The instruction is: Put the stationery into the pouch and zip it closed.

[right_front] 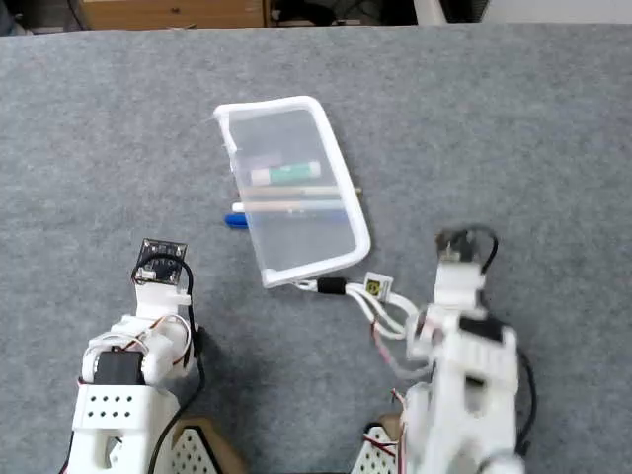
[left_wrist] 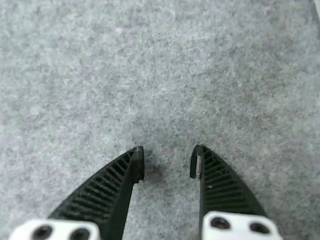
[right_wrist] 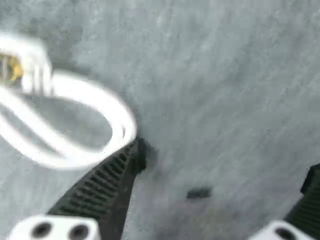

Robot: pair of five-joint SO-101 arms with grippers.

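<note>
Showing 1 pouch [right_front: 296,188], 2 claws, 4 stationery items and 1 cable on a grey mat [right_front: 513,118].

**Pouch:** flat, clear plastic, white trim all round, rounded corners, lying skewed.

**Contents, counted through its wall:**
- 1 green-and-white stick [right_front: 286,174]
- 1 pale thin pencil [right_front: 292,191] just beside it
- 1 white-ended pen, next along
- 1 blue pen after that

All 4 lie side by side across the pouch's width. A blue tip [right_front: 235,220] juts past the pouch edge on the left-claw side. Whether the zip is open there: cannot tell.

**Position:** pouch sits ahead of both claws and between them. It is fwd and to the right of the left arm [right_front: 138,346], fwd and to the left of the right arm [right_front: 464,346], touching neither.

**Left claw** [left_wrist: 167,162]**:** fingers moderately parted, tips low over the mat.

**Right claw** [right_wrist: 225,167]**:** fingers spread wide. A small dark speck [right_wrist: 198,193] lies on the mat between them.

**White cable** [right_front: 375,296]**:** 1 bundle w/ a yellow-marked connector, running from near the pouch's closest corner toward the right arm. A cable loop [right_wrist: 75,130] lies just outside one finger of the right claw.
</note>
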